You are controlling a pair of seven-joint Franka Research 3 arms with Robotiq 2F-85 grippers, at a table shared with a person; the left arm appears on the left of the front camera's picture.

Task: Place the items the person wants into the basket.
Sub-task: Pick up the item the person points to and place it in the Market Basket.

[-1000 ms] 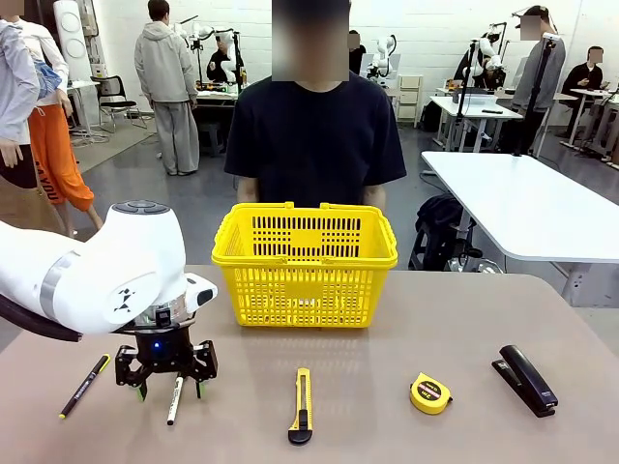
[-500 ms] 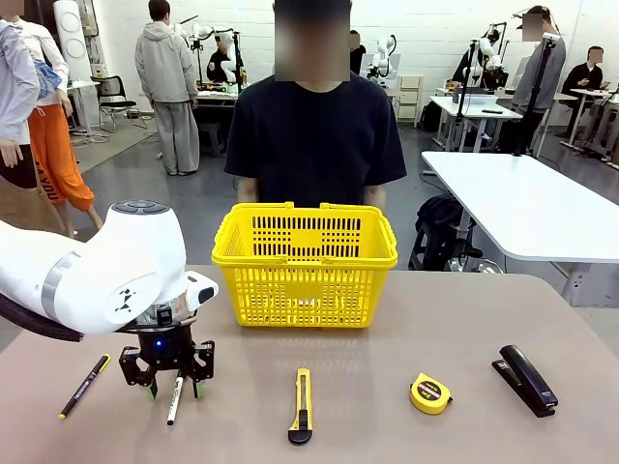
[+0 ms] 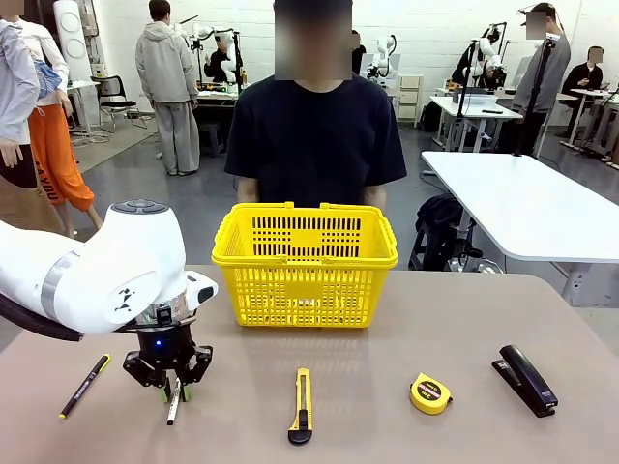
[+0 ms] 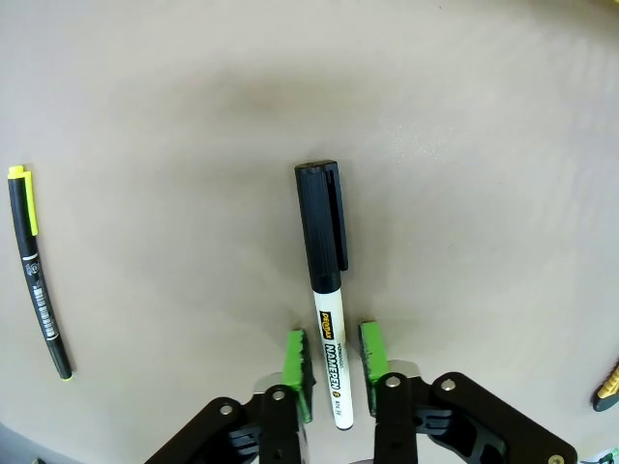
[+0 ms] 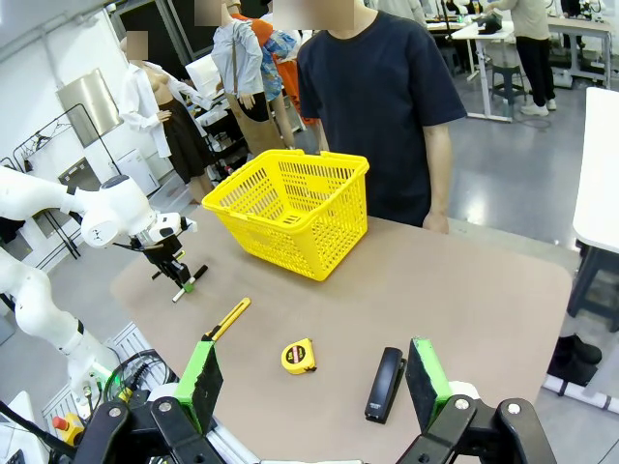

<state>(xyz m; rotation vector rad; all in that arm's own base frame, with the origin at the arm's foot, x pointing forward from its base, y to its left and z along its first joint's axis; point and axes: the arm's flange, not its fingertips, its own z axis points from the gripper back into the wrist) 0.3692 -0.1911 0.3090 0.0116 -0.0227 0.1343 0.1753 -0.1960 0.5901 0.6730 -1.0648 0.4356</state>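
Marker, white plastic with a black cap [image 4: 327, 290], is lying flat on the tan table [image 4: 484, 145], between the green pads [image 4: 298, 362] of the left pincer [image 4: 334, 338]. These pads are sitting right beside it; I cannot tell if they are squeezing. Slim black pen with yellow tips [image 4: 34, 271] is lying nearby. Right pincer [image 5: 314, 377] is hanging wide open.

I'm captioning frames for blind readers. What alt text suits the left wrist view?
The left gripper has its green-padded fingers close on either side of a white marker with black cap lying on a tan table; contact is unclear. A slim black pen with yellow tips lies apart, near the picture's left edge.
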